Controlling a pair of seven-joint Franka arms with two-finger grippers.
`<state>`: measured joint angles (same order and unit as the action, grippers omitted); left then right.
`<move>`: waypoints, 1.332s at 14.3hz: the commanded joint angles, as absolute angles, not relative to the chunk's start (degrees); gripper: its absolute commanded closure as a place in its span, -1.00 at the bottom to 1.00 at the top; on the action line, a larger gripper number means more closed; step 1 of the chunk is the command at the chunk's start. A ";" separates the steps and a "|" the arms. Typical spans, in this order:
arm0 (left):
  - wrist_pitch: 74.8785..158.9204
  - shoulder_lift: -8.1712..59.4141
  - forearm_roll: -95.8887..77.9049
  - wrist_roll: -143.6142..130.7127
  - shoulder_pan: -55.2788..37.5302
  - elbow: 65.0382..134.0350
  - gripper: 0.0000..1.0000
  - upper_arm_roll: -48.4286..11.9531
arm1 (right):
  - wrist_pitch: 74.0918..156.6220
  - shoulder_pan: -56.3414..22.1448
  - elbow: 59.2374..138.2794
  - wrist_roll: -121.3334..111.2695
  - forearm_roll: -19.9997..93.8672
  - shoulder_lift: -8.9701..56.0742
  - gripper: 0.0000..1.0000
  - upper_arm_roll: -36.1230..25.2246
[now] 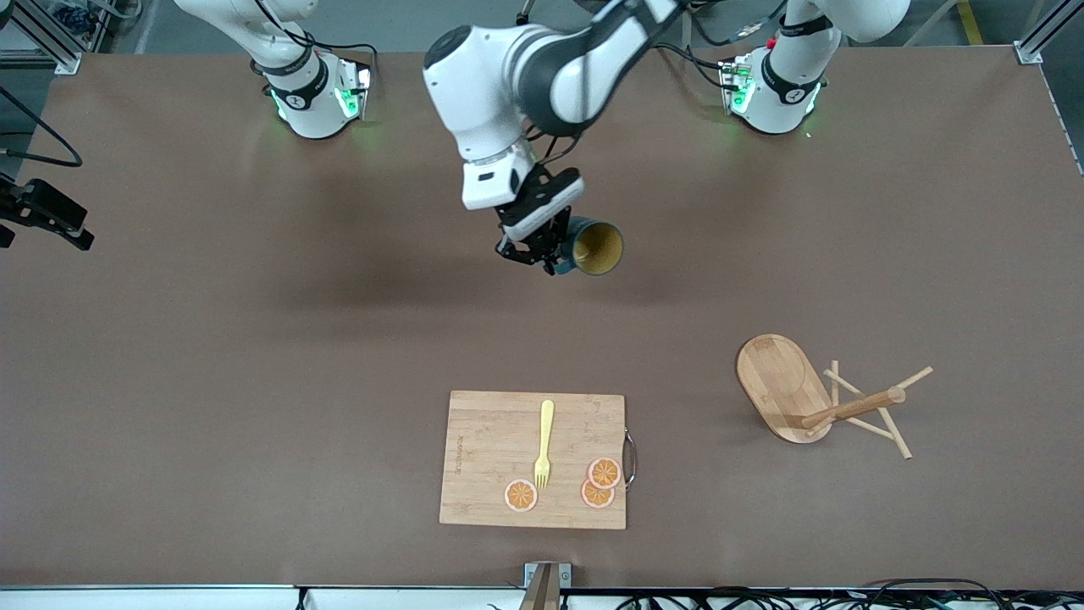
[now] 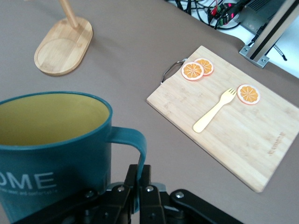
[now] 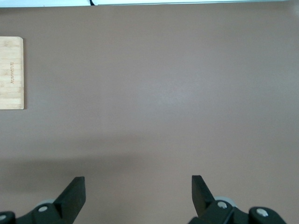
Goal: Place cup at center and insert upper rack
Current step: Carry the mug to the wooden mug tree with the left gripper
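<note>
White arms, black joints – green base lights, black cables.

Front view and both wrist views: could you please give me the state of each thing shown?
cup: held up by its handle, tipped sideways
left gripper: shut on cup
right gripper: open, waiting
upper rack: standing upright
fork: flat on cutting board
orange slices: flat on board

Left claw [image 2: 140, 184] clamped on cup [image 2: 51, 149] handle, above table [image 2: 126, 70].
</note>
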<state>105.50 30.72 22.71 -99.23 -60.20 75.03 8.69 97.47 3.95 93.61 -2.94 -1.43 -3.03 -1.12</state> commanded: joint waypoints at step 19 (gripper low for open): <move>105.38 16.17 -34.79 -72.97 -25.76 85.60 0.99 8.00 | 97.65 3.87 93.60 -3.16 -0.70 -3.25 -1.00 -1.23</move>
<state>105.40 17.55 -32.27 -75.09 -27.71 82.86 8.54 97.52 3.95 93.57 -2.94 -1.43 -3.03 -1.14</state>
